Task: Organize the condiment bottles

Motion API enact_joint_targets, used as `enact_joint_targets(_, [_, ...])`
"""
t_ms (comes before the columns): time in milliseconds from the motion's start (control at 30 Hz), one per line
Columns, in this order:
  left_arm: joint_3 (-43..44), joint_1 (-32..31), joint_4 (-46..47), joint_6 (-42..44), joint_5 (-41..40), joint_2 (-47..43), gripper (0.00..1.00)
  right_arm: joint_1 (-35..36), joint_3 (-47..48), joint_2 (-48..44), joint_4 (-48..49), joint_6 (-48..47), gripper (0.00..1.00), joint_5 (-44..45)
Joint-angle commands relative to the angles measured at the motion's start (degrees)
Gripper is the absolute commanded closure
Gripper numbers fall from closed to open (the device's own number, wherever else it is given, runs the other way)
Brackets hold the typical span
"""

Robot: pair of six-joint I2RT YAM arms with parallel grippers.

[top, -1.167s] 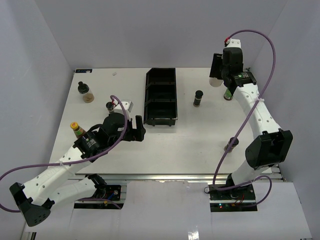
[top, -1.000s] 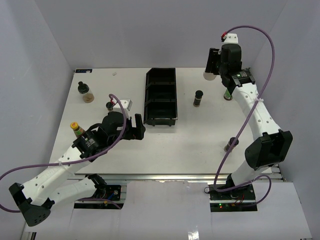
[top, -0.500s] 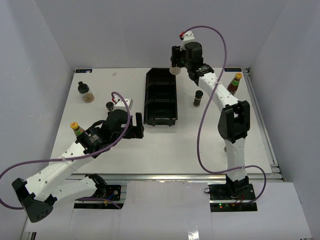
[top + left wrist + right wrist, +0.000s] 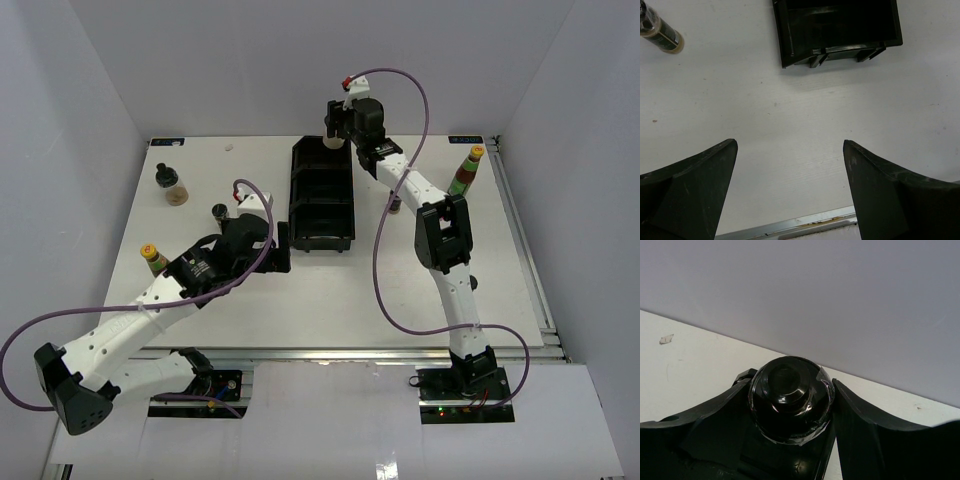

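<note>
White table (image 4: 330,300), contents from left to right. Left sauce bottle (image 4: 152,257): slim, yellow cap, upright near the left edge, just beside the left arm's forearm, which crosses the table in front of it. Tan jar (image 4: 172,186): short, black cap, pale contents, upright toward the far left corner, well apart from both arms. Dark jar (image 4: 219,212): short, black cap, upright just beyond the left wrist, with the purple cable (image 4: 245,185) arching beside it. Left gripper (image 4: 789,150): jaws spread wide and empty over bare table, just short of the tray's near left corner. Its wrist view also shows a small dark-labelled bottle (image 4: 661,35) at the top left corner; which bottle this is cannot be told. Compartmented tray (image 4: 322,238): long, black, lying lengthwise at mid-table, with no bottle seen in the compartments in view. Held jar (image 4: 791,397): glossy black cap, clamped between the fingers of the right gripper (image 4: 334,135) at the tray's far end, close to the rear wall (image 4: 840,300). The jar is above the rim, not inside the last compartment. Paper scrap (image 4: 666,339): on the table by the wall. Half-hidden jar (image 4: 396,205): right of the tray, mostly covered by the right arm. Right sauce bottle (image 4: 465,172): orange-yellow cap, green label, upright near the right edge.
</note>
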Motion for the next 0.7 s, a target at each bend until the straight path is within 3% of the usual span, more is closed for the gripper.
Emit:
enact_joint_targets(0, [1.3,0.4,1.6,1.1,-2.3,0.1,0.02,-0.3,2.3,0.5,11.7,0.0,0.92,0.9])
enact_joint_targets(533, [1.5,1.0,2.3,2.1,-3.8,0.8,0.02,-0.2,-1.2,3.6,10.8,1.1,0.92,1.5])
enact_joint_targets(667, [1.5,1.1,2.3,2.2,-4.1,0.5,0.02,0.0,-8.1,-0.1,14.7,1.8,0.92,1.1])
